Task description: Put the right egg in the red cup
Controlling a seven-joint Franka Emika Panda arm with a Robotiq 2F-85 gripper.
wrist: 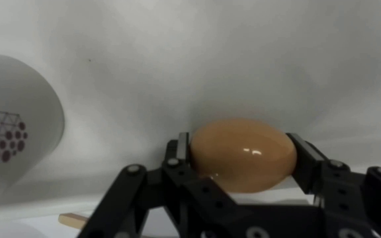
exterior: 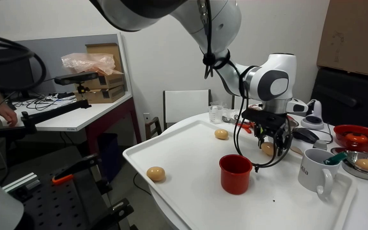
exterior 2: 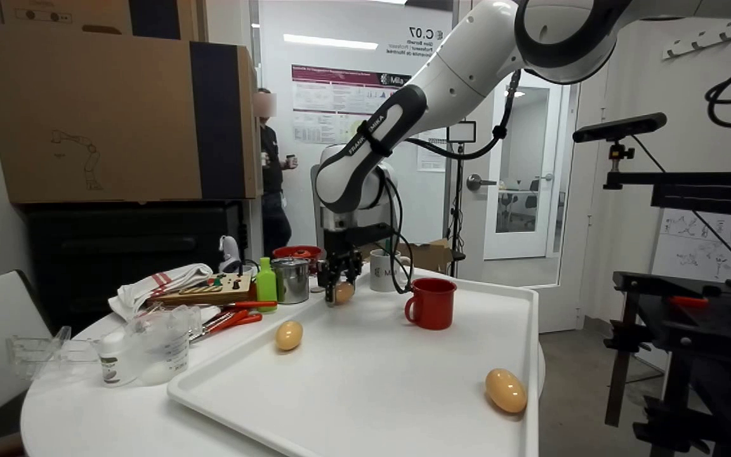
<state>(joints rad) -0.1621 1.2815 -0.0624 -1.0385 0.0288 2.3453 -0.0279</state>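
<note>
claw [wrist: 240, 150] pinches the right egg [wrist: 243, 158] by both ends in my wrist view; only from outside do i see the red cup [exterior: 235, 178], at the egg's eight o'clock in an exterior view.

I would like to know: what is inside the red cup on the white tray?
In an exterior view, only the inner wall of the red cup shows inside. The bottom appears hidden behind the near wall, so I cannot tell whether anything lies there.

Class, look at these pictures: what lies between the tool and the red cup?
Black cables hang between the tool and the red cup in both exterior views.
</note>
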